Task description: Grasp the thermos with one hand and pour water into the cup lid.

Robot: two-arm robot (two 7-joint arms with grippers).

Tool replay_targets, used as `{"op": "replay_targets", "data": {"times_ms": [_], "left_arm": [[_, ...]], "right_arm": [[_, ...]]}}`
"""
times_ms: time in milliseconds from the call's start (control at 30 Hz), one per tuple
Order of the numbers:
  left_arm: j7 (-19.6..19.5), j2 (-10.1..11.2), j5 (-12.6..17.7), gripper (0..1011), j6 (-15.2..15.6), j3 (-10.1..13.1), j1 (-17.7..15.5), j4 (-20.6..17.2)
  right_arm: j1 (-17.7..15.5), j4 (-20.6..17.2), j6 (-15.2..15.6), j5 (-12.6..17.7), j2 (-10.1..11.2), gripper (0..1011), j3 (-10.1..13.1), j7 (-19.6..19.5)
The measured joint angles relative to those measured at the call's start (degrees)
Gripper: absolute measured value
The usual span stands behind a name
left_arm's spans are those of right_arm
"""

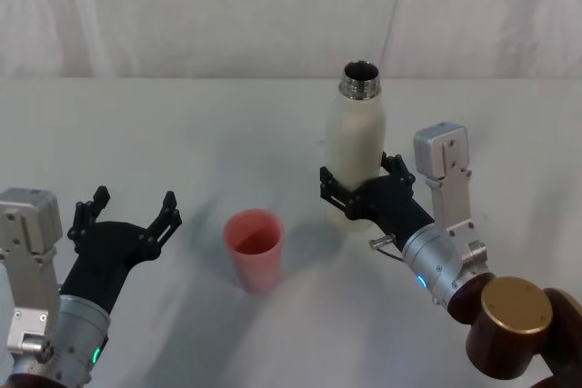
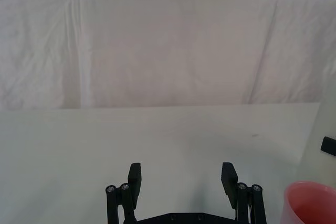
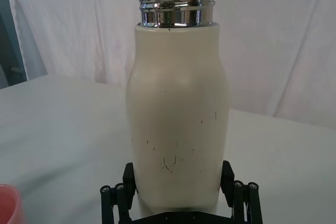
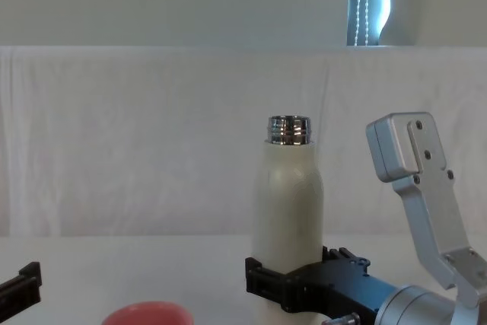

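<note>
While uncapped, the thermos (image 1: 356, 147) stands upright — cup lid (image 1: 255, 246) empty.

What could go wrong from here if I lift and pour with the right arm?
1. The right tool is open around the thermos low on its body, so the tall, smooth bottle may swing or slip when tipped.
2. The neck is uncapped, so a fast tilt could spill before the mouth reaches the cup lid.
3. The cup lid stands free and looks light; a nudge from the bottle could topple it. The open left tool sits idle beside it.
</note>
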Motion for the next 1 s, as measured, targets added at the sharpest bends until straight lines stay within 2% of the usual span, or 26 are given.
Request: {"op": "replay_targets", "data": {"times_ms": [533, 1000], "left_arm": [[0.0, 0.0, 0.0, 1001, 0.0, 0.0, 0.0, 0.0], [0.0, 0.0, 0.0, 1001, 0.0, 0.0, 0.0, 0.0]], "right_arm": [[-3.4, -4.9, 0.6, -1.8, 1.0, 1001, 0.4, -1.4], [-9.4, -10.8, -1.2, -0.7, 2.4, 1001, 2.8, -1.7]]}}
